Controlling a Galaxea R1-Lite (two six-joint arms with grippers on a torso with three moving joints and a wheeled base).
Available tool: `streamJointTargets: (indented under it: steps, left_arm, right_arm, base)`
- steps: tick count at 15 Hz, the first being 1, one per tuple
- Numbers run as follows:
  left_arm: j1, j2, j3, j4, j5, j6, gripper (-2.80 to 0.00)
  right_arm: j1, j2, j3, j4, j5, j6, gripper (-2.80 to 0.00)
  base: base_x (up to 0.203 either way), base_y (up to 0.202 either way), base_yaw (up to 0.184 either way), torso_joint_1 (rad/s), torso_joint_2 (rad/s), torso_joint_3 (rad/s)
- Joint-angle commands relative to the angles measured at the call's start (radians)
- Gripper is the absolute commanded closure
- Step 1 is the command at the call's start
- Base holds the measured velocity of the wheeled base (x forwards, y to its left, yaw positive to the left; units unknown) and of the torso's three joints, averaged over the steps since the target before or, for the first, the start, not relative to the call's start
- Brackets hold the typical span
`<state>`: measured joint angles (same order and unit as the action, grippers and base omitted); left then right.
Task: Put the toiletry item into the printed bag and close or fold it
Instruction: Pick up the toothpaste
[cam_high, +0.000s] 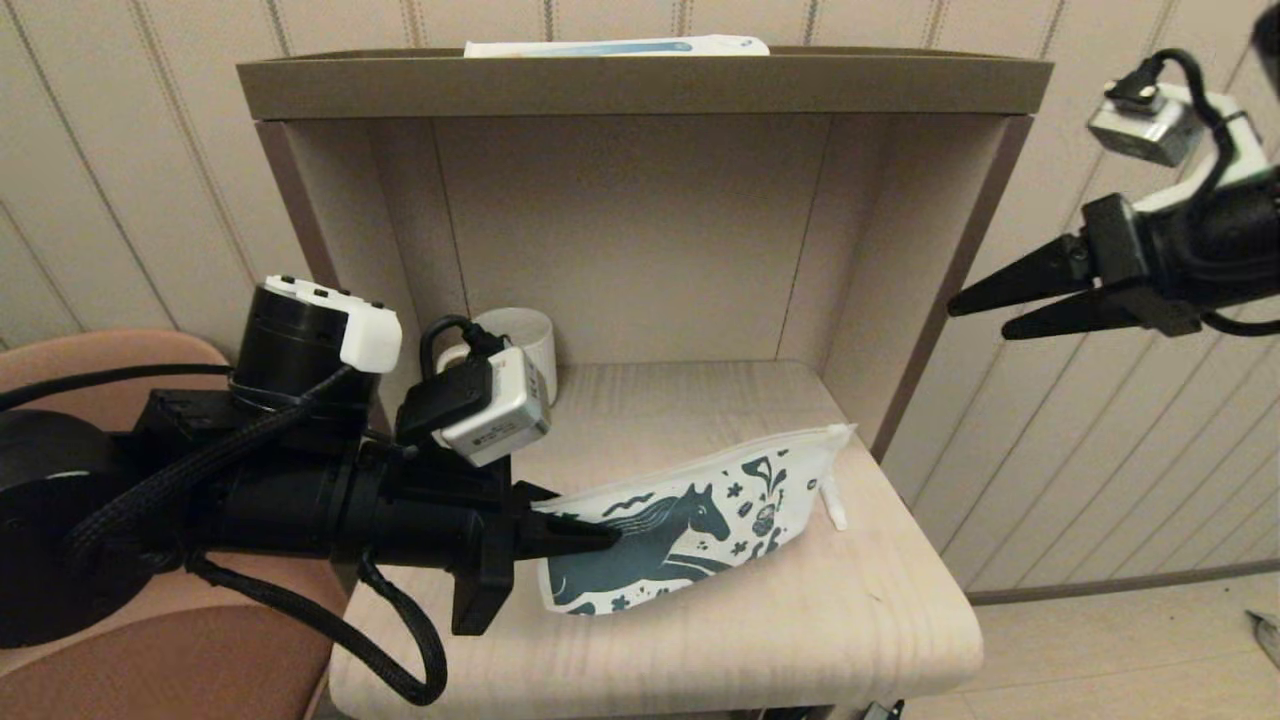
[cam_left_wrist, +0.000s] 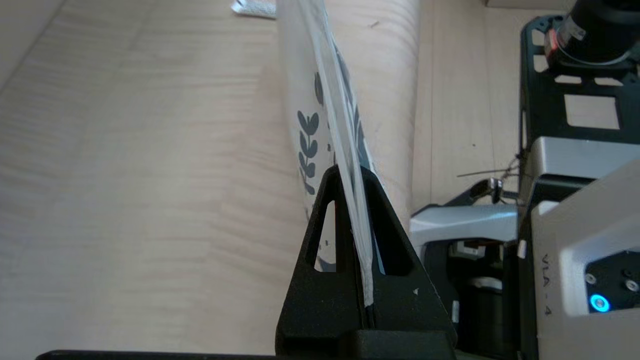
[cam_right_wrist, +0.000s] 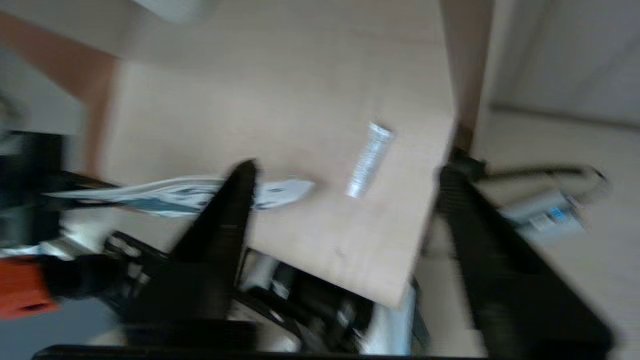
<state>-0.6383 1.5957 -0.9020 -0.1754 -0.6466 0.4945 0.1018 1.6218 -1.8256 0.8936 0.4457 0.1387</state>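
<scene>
The printed bag (cam_high: 690, 520), a white pouch with a dark teal horse, is held up on its edge over the shelf board, its right end near the board's right side. My left gripper (cam_high: 600, 540) is shut on the bag's left end; the left wrist view shows the bag's edge (cam_left_wrist: 307, 135) pinched between the black fingers (cam_left_wrist: 385, 235). A small silvery tube, the toiletry item (cam_high: 833, 505), lies on the board just off the bag's right tip, also in the right wrist view (cam_right_wrist: 370, 160). My right gripper (cam_high: 985, 318) hangs open and holds nothing, high to the right outside the cabinet.
A white mug (cam_high: 525, 345) stands at the back left of the niche, behind my left wrist. The cabinet's side walls (cam_high: 930, 300) and top shelf (cam_high: 640, 85) enclose the board (cam_high: 700, 640). A pink chair (cam_high: 100, 360) is at the left.
</scene>
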Motion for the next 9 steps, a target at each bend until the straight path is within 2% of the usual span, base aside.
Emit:
streamJointTargets:
  steps: [1,3,4,9]
  left_arm:
    - [0.000,0.000,0.016,-0.020,-0.004,0.002,0.00]
    - [0.000,0.002,0.048,-0.081,-0.007,-0.002,0.00]
    - [0.000,0.007,0.071,-0.138,-0.016,-0.005,0.00]
    - [0.000,0.018,0.084,-0.165,-0.033,-0.007,0.00]
  right_arm:
    - [0.073,0.111,-0.062,0.053,-0.074,-0.019,0.00]
    - [0.134,0.172,-0.067,0.068,-0.177,-0.037,0.00]
    - [0.152,0.203,-0.067,0.066,-0.199,-0.039,0.00]
    - [0.178,0.284,-0.067,0.037,-0.243,-0.034,0.00]
  base:
    - [0.000,0.000,0.000,0.000,0.00,0.000]
    - [0.000,0.000,0.000,0.000,0.00,0.000]
    - [0.000,0.000,0.000,0.000,0.00,0.000]
    - [0.000,0.000,0.000,0.000,0.00,0.000]
